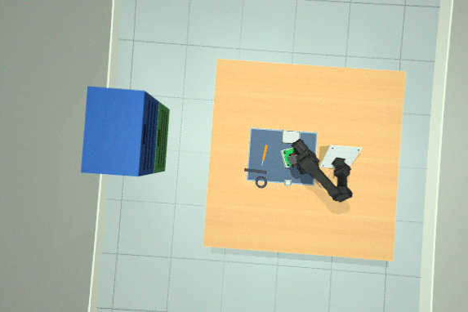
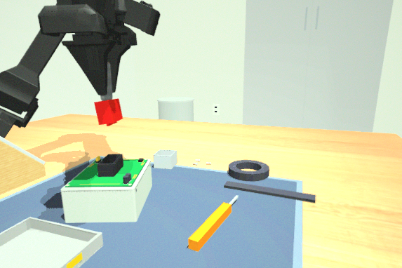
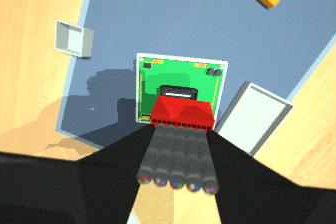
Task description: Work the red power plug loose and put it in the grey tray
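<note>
My gripper (image 1: 293,159) (image 2: 106,95) (image 3: 179,133) is shut on the red plug (image 2: 108,111) (image 3: 182,112), holding it slightly tilted in the air, its dark wires trailing up between the fingers. The black socket (image 2: 110,165) (image 3: 178,91) stands empty on the green circuit board (image 1: 286,154) (image 2: 81,180) (image 3: 147,82), with a visible gap below the plug. The plug covers part of the board in the wrist view. The grey tray (image 1: 291,136) (image 2: 32,249) (image 3: 255,117) lies beside the board and holds nothing in view.
A small open box (image 1: 287,182) (image 2: 165,161) (image 3: 85,45) stands on the board's other side. An orange screwdriver (image 1: 265,153) (image 2: 211,226), a dark bar (image 1: 255,171) (image 2: 271,192) and a black ring (image 2: 248,176) lie farther off. A white panel (image 1: 344,154) stands near the arm's base.
</note>
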Robot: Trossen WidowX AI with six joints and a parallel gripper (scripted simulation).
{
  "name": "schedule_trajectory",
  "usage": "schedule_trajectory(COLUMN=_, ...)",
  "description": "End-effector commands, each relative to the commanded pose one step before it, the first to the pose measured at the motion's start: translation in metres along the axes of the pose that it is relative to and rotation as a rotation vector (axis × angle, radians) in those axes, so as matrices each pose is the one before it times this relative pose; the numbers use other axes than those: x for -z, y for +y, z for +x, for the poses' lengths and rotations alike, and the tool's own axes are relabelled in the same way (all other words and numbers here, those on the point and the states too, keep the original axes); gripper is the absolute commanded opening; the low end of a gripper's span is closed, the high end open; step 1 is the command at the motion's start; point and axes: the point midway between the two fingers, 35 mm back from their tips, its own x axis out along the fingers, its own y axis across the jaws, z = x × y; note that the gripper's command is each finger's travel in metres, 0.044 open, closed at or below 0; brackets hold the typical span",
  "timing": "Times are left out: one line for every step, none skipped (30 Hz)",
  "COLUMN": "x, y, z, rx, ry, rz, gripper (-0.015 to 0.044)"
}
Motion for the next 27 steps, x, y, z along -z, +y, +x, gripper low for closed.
schedule_trajectory(x=0.00021, y=-0.00056, z=-0.0001, rx=0.00798, ry=0.00329, rz=0.0017, gripper=0.0)
schedule_trajectory(x=0.00034, y=-0.00114, z=0.00118, rx=-0.00035, ry=0.00109, rz=0.0, gripper=0.0)
schedule_trajectory(x=0.00052, y=-0.00168, z=0.00176, rx=-0.00052, ry=0.00162, rz=-0.0001, gripper=0.0)
schedule_trajectory(x=0.00072, y=-0.00227, z=0.00241, rx=-0.00071, ry=0.0022, rz=-0.0001, gripper=0.0)
schedule_trajectory(x=0.00083, y=-0.00256, z=0.00275, rx=-0.00081, ry=0.0025, rz=-0.0001, gripper=0.0)
schedule_trajectory(x=0.00097, y=-0.00285, z=0.00312, rx=-0.00092, ry=0.00283, rz=-0.0001, gripper=0.0)
schedule_trajectory(x=0.00109, y=-0.00309, z=0.00345, rx=-0.00102, ry=0.00311, rz=-0.0001, gripper=0.0)
schedule_trajectory(x=0.00119, y=-0.00321, z=0.00365, rx=-0.00107, ry=0.00327, rz=-0.0001, gripper=0.0)
schedule_trajectory(x=0.00124, y=-0.00322, z=0.00375, rx=-0.0011, ry=0.00334, rz=-0.0001, gripper=0.0)
schedule_trajectory(x=0.00119, y=-0.00302, z=0.00301, rx=-0.00086, ry=0.00269, rz=-0.0001, gripper=0.0)
schedule_trajectory(x=0.00119, y=-0.00297, z=0.00232, rx=-0.00062, ry=0.00208, rz=-0.0001, gripper=0.0)
schedule_trajectory(x=0.00117, y=-0.00293, z=0.00177, rx=-0.00043, ry=0.0016, rz=-0.0001, gripper=0.0)
schedule_trajectory(x=0.00115, y=-0.00289, z=0.00134, rx=-0.00029, ry=0.00122, rz=-0.0001, gripper=0.0)
schedule_trajectory(x=0.00114, y=-0.00285, z=0.00101, rx=-0.00018, ry=0.00093, rz=0.0, gripper=0.0)
schedule_trajectory(x=0.00112, y=-0.00282, z=0.00077, rx=-0.0001, ry=0.00072, rz=0.0, gripper=0.0)
schedule_trajectory(x=0.0011, y=-0.00278, z=0.0006, rx=-0.00004, ry=0.00057, rz=0.0, gripper=0.0)
schedule_trajectory(x=0.00109, y=-0.00274, z=0.00046, rx=0.0, ry=0.00044, rz=0.0, gripper=0.0)
schedule_trajectory(x=0.00107, y=-0.0027, z=0.00035, rx=0.00003, ry=0.00035, rz=0.0, gripper=0.0)
schedule_trajectory(x=0.00105, y=-0.00265, z=0.00027, rx=0.00006, ry=0.00028, rz=0.0, gripper=0.0)
schedule_trajectory(x=0.00103, y=-0.00261, z=0.00021, rx=0.00007, ry=0.00022, rz=0.0, gripper=0.0)
schedule_trajectory(x=0.00103, y=-0.0026, z=0.00015, rx=0.00009, ry=0.00018, rz=0.0, gripper=0.0)
schedule_trajectory(x=0.00103, y=-0.00261, z=0.00012, rx=0.00011, ry=0.00014, rz=0.0, gripper=0.0)
schedule_trajectory(x=0.00104, y=-0.00263, z=0.00009, rx=0.00012, ry=0.00012, rz=0.0, gripper=0.0)
schedule_trajectory(x=0.00105, y=-0.00267, z=0.00006, rx=0.00013, ry=0.0001, rz=0.0, gripper=0.0)
schedule_trajectory(x=0.00106, y=-0.0027, z=0.00004, rx=0.00014, ry=0.00008, rz=0.0, gripper=0.0)
schedule_trajectory(x=0.00107, y=-0.00272, z=0.00003, rx=0.00014, ry=0.00007, rz=0.0, gripper=0.0)
schedule_trajectory(x=0.00107, y=-0.00273, z=0.00002, rx=0.00015, ry=0.00006, rz=0.0, gripper=0.0)
